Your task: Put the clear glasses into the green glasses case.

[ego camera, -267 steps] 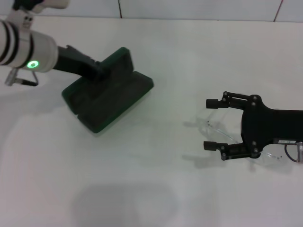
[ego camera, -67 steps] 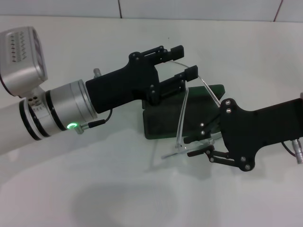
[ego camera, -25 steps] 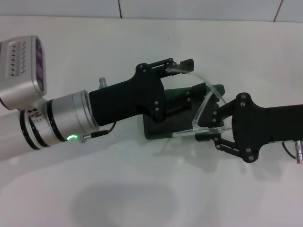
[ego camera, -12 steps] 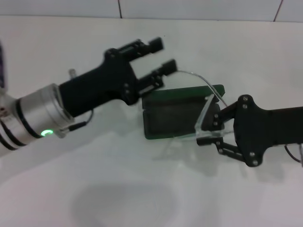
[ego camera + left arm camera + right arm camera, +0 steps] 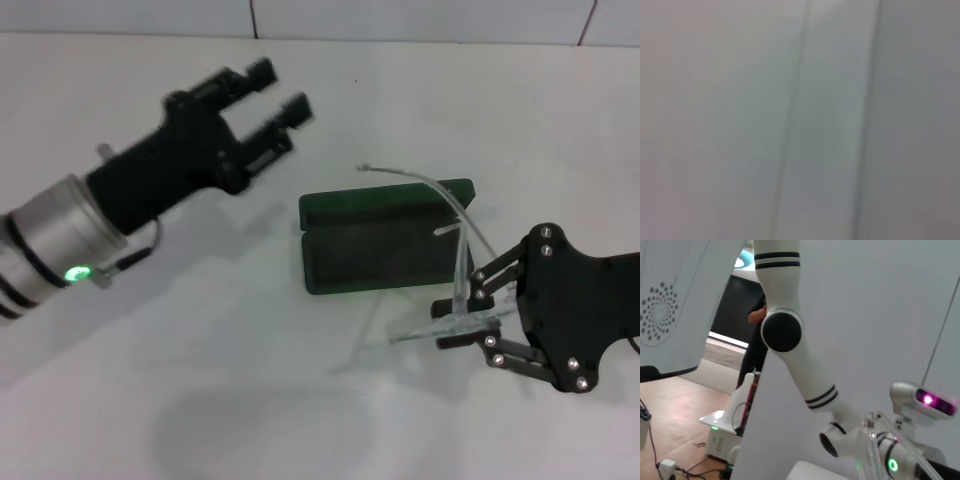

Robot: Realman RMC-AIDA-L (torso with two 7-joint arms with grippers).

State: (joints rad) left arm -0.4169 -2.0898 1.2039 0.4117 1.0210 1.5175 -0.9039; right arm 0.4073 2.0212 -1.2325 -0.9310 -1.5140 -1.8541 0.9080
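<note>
clear glasses (image 5: 455, 265) pinched in right gripper (image 5: 462, 318), beside green glasses case (image 5: 385, 250)

Left gripper (image 5: 272, 96) showing black fingers, silver cuff glowing green behind its jaws, right gripper (image 5: 462, 318) wearing black plates, silver screws

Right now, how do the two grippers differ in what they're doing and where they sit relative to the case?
The right gripper is shut on the clear glasses, holding them raised and tilted at the right end of the green glasses case; the left gripper is open and holds nothing. The right gripper sits beside the case's near right corner, while the left gripper hangs off to the case's far left, well apart from it. Both are black with two fingers.
</note>
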